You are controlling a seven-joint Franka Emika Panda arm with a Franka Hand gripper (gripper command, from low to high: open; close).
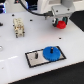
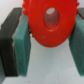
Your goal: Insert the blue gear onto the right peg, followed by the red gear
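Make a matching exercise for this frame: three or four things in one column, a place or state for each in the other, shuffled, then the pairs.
Things:
1. red gear
2. blue gear
3. black base plate
4. beige block

Places or states:
A. lying flat on the white table, carrying the pegs
B. standing alone toward the exterior view's left
C. held off the table between the fingers of the gripper
D. seated on the base plate's peg on the exterior view's right

Pairs: 1-C, 2-D, 3-A, 4-B
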